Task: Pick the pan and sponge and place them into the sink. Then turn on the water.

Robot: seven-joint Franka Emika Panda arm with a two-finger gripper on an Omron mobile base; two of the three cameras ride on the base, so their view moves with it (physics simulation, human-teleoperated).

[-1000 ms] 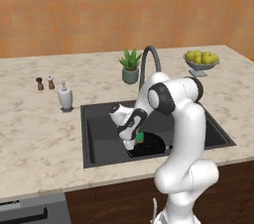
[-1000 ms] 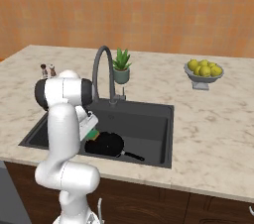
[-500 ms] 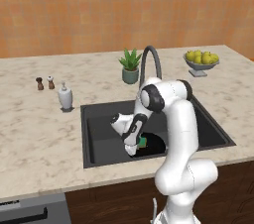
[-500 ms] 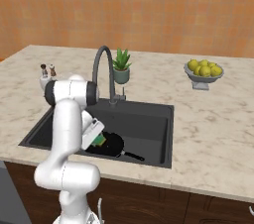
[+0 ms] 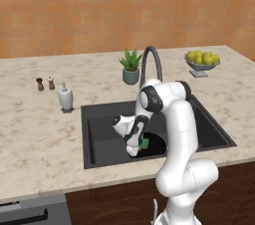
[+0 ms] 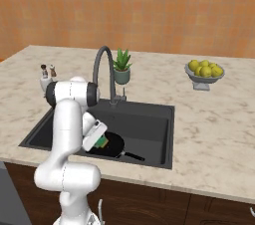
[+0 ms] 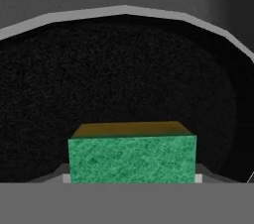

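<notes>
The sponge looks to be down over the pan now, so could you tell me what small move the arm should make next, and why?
Probably keep the tool closed and lower the sponge onto the pan. It holds the sponge low inside the sink, right over the pan, which already lies in the basin, so a release should drop it there.

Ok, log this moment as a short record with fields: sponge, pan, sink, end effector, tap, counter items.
sponge: green, between the end effector's fingers, low over the pan
pan: black, lying in the sink, handle toward the front right in the right base view
sink: black basin set in the counter
end effector: down inside the sink, closed on the sponge
tap: dark gooseneck behind the basin; no water visible
counter items: potted plant, fruit bowl, soap dispenser, two shakers
</notes>
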